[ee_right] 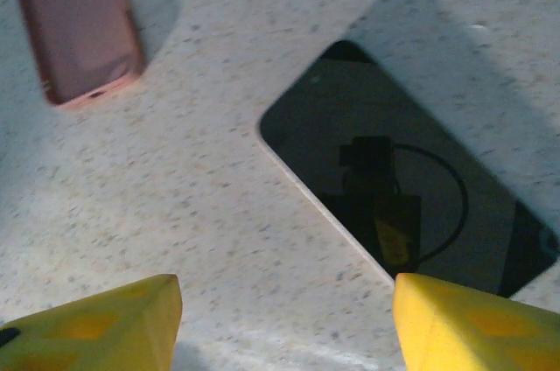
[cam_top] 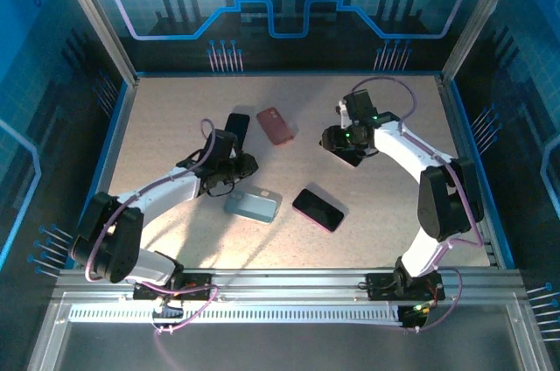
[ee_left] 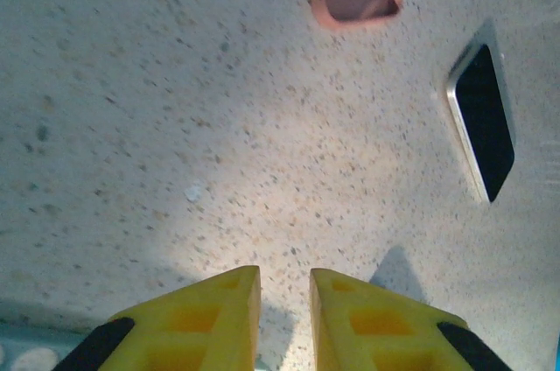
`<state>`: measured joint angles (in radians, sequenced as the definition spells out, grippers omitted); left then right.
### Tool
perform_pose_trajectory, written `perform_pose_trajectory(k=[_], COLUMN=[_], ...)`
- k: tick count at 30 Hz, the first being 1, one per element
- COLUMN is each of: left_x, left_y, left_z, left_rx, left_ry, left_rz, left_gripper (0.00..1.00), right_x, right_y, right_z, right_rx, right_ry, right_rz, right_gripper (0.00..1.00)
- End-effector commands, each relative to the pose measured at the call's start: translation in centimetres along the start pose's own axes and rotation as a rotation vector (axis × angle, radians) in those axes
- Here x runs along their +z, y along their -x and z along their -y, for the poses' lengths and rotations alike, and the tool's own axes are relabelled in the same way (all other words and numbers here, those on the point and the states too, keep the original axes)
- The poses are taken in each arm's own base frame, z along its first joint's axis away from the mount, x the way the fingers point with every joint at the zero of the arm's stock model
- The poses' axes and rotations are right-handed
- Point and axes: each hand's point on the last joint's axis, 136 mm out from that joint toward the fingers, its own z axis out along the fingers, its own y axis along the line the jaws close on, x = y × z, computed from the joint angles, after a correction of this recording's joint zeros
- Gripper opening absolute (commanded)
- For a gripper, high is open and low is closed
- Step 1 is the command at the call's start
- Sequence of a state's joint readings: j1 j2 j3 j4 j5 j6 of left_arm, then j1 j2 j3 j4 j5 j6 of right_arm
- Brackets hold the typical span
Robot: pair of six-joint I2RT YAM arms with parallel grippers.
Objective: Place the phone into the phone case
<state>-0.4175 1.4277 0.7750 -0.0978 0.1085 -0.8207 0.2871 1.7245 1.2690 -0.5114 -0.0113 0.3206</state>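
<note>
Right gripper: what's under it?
A black phone, screen up on the table, lies below the open right gripper. One finger hides its near corner; anything beneath the phone is covered.

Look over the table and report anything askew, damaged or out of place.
Nothing looks damaged or spilled. The near black phone and the far black phone lie flat on the table, each at its own angle. The pink case and the blue-grey case lie loose beside them. Scattered, but nothing stands out.

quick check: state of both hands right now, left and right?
Left hand: barely open, narrow gap, holding nothing.
Right hand: wide open, holding nothing.
</note>
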Motion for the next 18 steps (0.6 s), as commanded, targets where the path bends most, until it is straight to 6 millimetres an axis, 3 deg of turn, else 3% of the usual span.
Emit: perform_pose_trajectory(k=[1,10,18], left_x=[0.4,2.3,3.4], left_y=[0.1,0.9,1.2], left_z=[0.4,2.1,2.6], left_rx=[-0.026,-0.017,-0.003], left_ry=[0.001,-0.002,0.003], left_rz=[0.027,-0.005,-0.026], left_gripper=[0.23,0.25,0.25], right_x=[1.5,5.7,8.1], right_y=[1.8,3.9,3.1], right_z=[2.5,5.8,6.5], right_rx=[0.045,0.105,0.127], right_ry=[-0.011,-0.017,-0.011], right_rz=[0.007,-0.039,-0.093], right_gripper=[0.68,0.70,0.72])
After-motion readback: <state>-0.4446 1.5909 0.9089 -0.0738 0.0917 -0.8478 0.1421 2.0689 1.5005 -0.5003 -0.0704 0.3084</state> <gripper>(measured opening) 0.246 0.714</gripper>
